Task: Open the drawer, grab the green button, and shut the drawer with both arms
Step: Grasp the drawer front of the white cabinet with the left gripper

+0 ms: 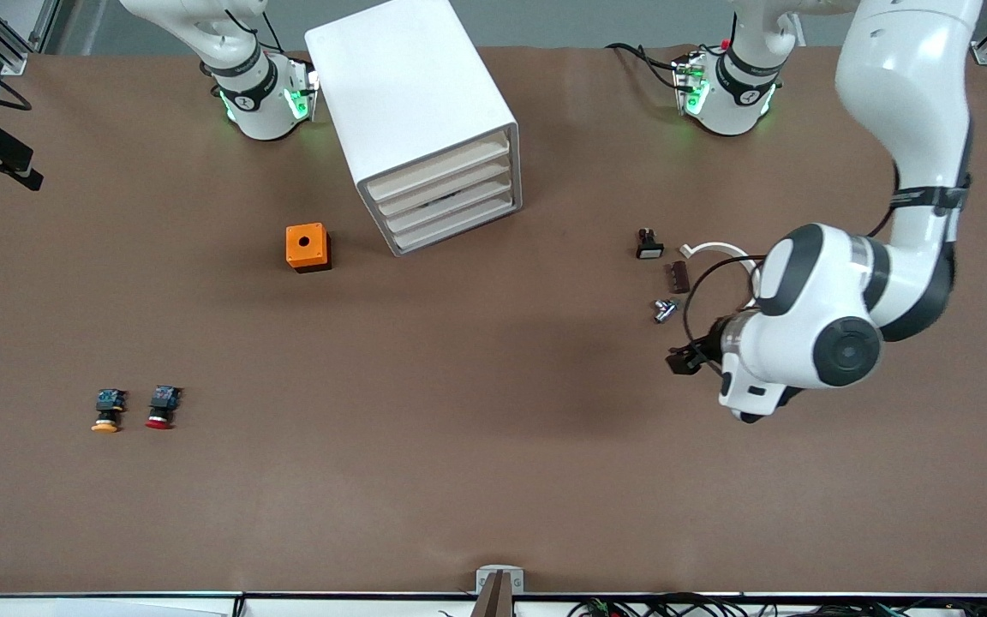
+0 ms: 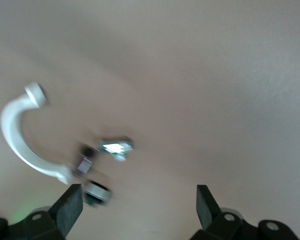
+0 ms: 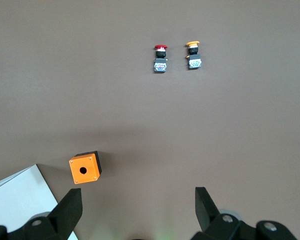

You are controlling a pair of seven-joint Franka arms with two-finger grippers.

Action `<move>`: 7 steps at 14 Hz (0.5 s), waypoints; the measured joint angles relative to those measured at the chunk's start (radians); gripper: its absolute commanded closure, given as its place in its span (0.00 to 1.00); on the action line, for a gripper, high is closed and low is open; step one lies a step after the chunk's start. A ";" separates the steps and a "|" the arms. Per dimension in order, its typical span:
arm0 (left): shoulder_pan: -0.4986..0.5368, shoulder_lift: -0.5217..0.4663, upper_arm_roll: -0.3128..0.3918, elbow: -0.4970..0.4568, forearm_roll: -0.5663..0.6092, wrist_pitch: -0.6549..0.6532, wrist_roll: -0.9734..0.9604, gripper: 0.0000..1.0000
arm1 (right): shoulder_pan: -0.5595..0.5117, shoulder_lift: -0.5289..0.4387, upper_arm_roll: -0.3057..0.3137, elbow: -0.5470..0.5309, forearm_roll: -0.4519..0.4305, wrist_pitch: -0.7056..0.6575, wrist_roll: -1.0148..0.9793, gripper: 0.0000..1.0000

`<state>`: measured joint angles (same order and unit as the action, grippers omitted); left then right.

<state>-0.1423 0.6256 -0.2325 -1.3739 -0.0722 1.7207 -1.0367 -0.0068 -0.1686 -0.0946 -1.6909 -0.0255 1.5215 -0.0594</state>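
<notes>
— Looking down from the front: white cabinet (image 1: 425, 120) close to the robots' bases, with four wide, shallow cream fronts stacked one over another. Drawer (image 1: 446, 195) among them, pushed in flush like the rest. Left arm (image 1: 836, 317) bent low at its own end of the table (image 1: 493, 480), left jaws over bare tabletop just beside a silver part (image 1: 663, 310).

— And the right jaws?

— Partly out of the front view, at its left edge. Caught also from the right wrist: apart, gripping nothing, up over the table above an orange box (image 3: 85, 169), with a red-capped button (image 3: 160, 59) and an orange-capped button (image 3: 193, 55) side by side farther off.

— Anything extra from the left wrist?

— Left jaws apart and empty, something hard to tell from the front. Also a white curved clip (image 2: 20, 135) beneath them, blurred.
</notes>
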 measured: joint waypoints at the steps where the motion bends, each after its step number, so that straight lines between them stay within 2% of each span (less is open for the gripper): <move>1: -0.030 0.019 -0.001 0.001 -0.008 0.018 -0.117 0.00 | 0.000 0.000 0.000 0.000 0.000 0.000 0.000 0.00; 3: -0.090 0.057 -0.001 0.003 -0.047 0.030 -0.331 0.00 | 0.000 0.000 0.000 0.000 0.000 0.000 0.000 0.00; 7: -0.157 0.129 -0.001 0.004 -0.267 0.046 -0.692 0.00 | 0.000 0.000 0.000 0.000 0.000 -0.001 0.000 0.00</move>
<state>-0.2998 0.7547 -0.2335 -1.3695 -0.3392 1.7667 -1.7291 -0.0068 -0.1687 -0.0947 -1.6913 -0.0255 1.5204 -0.0594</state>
